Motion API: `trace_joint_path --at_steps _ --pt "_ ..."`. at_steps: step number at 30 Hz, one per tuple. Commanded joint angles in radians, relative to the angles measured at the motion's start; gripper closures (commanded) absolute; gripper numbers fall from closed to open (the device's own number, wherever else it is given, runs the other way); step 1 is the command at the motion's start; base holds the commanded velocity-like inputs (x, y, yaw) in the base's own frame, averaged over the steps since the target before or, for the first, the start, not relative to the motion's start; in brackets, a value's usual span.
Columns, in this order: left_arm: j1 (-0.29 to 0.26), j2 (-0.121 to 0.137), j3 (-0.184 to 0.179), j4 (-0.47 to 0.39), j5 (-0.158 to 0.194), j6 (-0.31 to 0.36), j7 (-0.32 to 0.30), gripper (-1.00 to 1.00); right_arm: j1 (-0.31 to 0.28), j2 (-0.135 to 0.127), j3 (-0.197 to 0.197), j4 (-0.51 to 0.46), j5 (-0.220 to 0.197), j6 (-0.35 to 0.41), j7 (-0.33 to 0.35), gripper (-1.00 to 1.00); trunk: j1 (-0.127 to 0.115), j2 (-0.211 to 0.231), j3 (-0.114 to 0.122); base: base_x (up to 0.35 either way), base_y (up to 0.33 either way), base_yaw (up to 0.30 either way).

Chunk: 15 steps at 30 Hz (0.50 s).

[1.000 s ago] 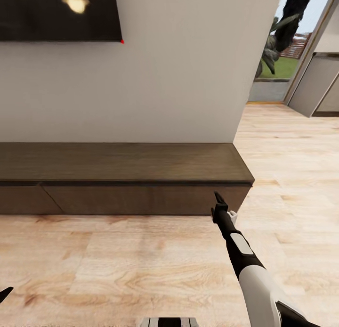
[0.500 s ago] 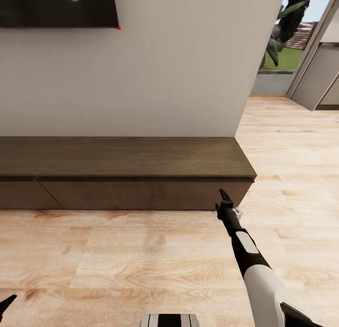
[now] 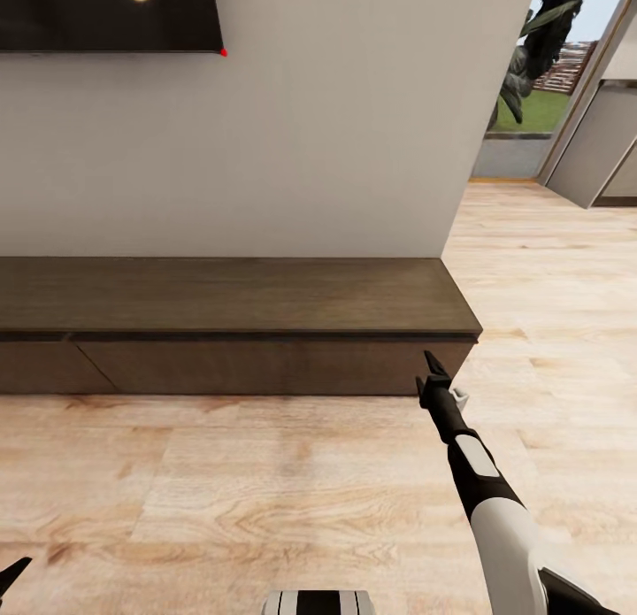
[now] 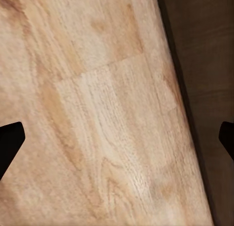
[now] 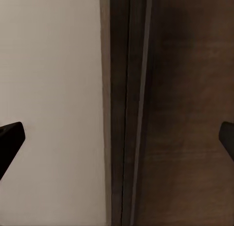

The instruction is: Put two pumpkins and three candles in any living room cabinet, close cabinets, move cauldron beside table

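The long, low dark-brown cabinet (image 3: pixel 230 296) runs along the white wall, and the drawer fronts in sight are shut. My right gripper (image 3: pixel 433 369) is held out low in front of the cabinet's right end. In the right wrist view the right gripper (image 5: pixel 117 138) is open and empty, facing the cabinet's wood (image 5: pixel 190 109) and the wall. My left gripper (image 3: pixel 12 573) is at the bottom left corner. The left gripper (image 4: pixel 117 143) is open over the floor, with the cabinet front (image 4: pixel 209 65) beside it. The pumpkins, candles, cauldron and table are out of view.
A black TV screen (image 3: pixel 106 13) hangs on the wall above the cabinet. Light wood floor (image 3: pixel 265 491) spreads between me and the cabinet and on to the right. Past the wall's end is a glass opening with a plant (image 3: pixel 531 66) and a grey panel (image 3: pixel 593 146).
The head view first shifted closer and downward, which is camera motion. Since then my right gripper has edged a little to the right along the cabinet's right end. The cabinet is unchanged.
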Motion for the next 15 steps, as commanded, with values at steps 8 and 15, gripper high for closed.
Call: trace_joint_path --at_steps 8,15 --pt "-0.012 0.011 -0.001 -0.005 -0.008 0.013 0.005 -1.0 0.001 0.012 -0.005 0.012 -0.002 -0.002 -0.009 -1.0 0.001 -0.001 -0.008 0.0 0.0 0.0" --pt "-0.024 0.025 -0.004 -0.007 -0.009 0.017 0.094 -1.0 0.002 0.088 -0.006 0.017 0.0 -0.057 -0.097 -1.0 0.004 -0.002 -0.035 0.0 0.0 0.0"
